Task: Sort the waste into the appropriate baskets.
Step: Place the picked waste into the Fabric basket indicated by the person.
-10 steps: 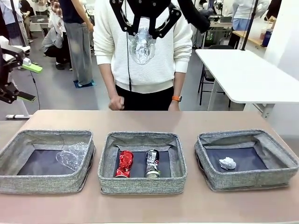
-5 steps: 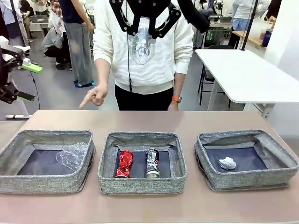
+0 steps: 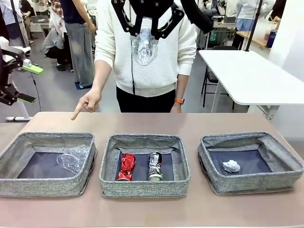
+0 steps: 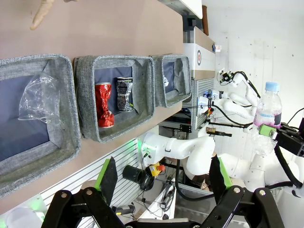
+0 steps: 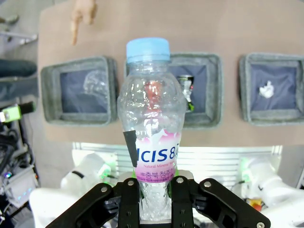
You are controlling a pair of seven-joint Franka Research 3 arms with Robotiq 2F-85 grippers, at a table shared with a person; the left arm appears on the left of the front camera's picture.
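This is a robotics lab or workshop hall with an open floor. A brown tabletop [image 3: 142, 124] carries three grey fabric baskets [image 3: 144, 164] set in a row as a test layout. White robot arms [image 4: 190, 152] stand on an aluminium-slatted frame [image 4: 104, 164] hung with cables, and one frame carries a red emergency-stop button [image 4: 158, 167]. To the far right stands a white worktable [image 3: 251, 76] with a black chair [image 3: 211, 76]. Other people [image 3: 78, 38] stand about on the grey floor [image 3: 52, 95] farther off.

The clear blue-capped plastic bottle [image 5: 151, 128] bears a pink-banded label reading "ICIS 8". Beneath runs smaller print, "Natural Mineral Water".
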